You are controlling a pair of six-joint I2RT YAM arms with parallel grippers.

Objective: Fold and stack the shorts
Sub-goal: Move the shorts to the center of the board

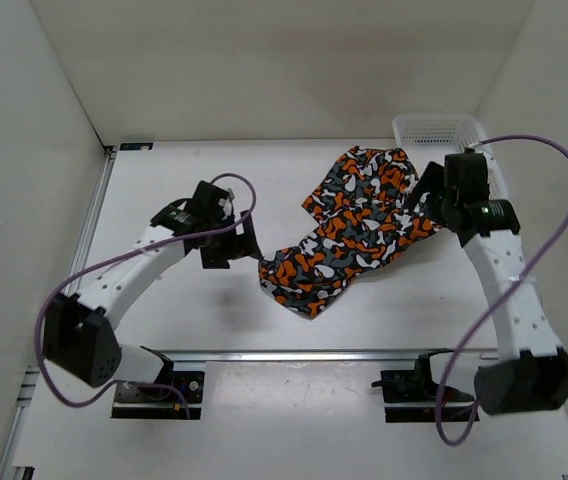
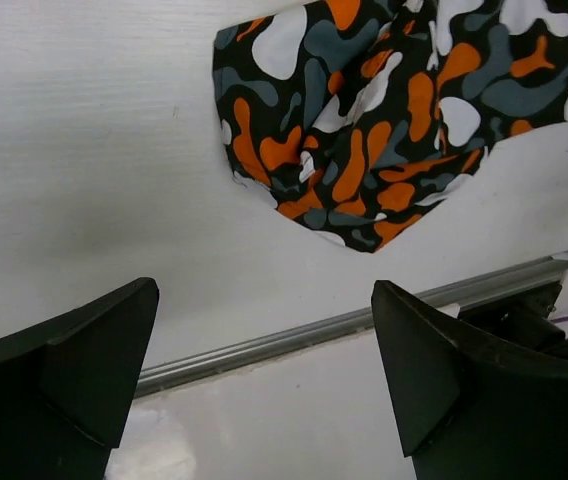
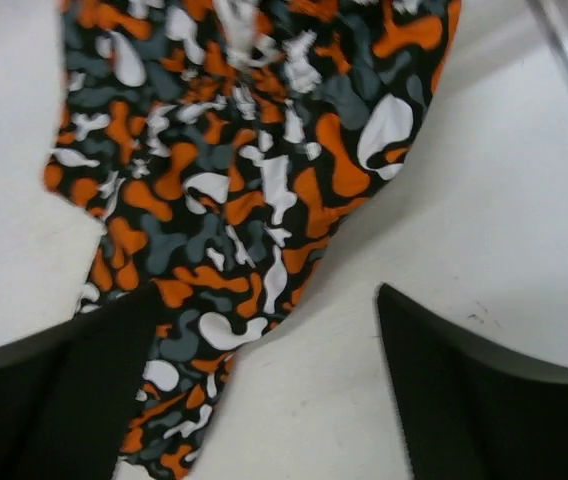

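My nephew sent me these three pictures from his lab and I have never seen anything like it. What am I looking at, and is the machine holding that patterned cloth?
These are two robot arms bolted at the near edge of a white table. The wide picture comes from a fixed camera above and behind them. The other two come from small cameras on each arm's wrist, so the dark shapes at the bottom of those are each hand's own two fingers.

On the table lies a pair of camouflage shorts, loosely crumpled, not neatly folded. A white mesh basket stands at the far right.

Nothing is held. The left hand is open, short of the shorts' edge. The right hand is open too, right over the fabric, which runs under one finger.
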